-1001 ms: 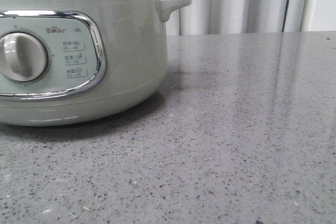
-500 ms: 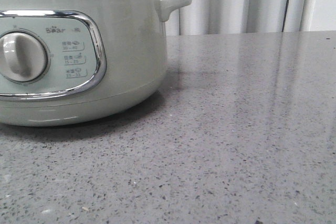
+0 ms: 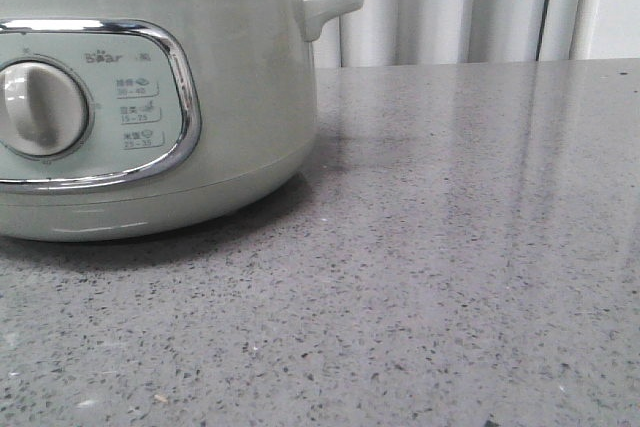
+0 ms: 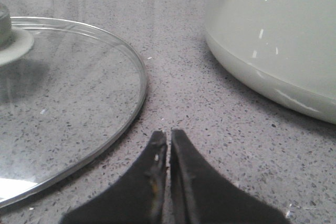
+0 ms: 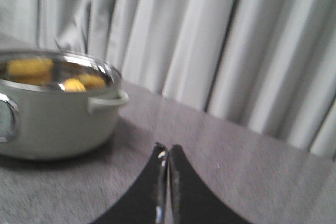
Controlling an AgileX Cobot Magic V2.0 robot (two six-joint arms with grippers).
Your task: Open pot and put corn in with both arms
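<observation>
The pale sage-green pot (image 3: 230, 97) stands at the left in the front view, with its dial, "Bear" logo and stubby side handle (image 3: 330, 5). It has no lid on. In the right wrist view the pot (image 5: 52, 124) holds the yellow corn (image 5: 73, 84) inside, with yellow reflections on its steel wall. My right gripper (image 5: 167, 150) is shut and empty, low over the table, apart from the pot. My left gripper (image 4: 168, 136) is shut and empty, close to the table between the pot's side (image 4: 273, 40) and the glass lid (image 4: 68, 103).
The glass lid with its pale knob (image 4: 10, 40) lies flat on the grey speckled table (image 3: 470, 247) beside the pot. Pale curtains (image 3: 450, 2) hang behind the table's far edge.
The pot sits very slightly further left in the front view. Nothing else has visibly changed.
</observation>
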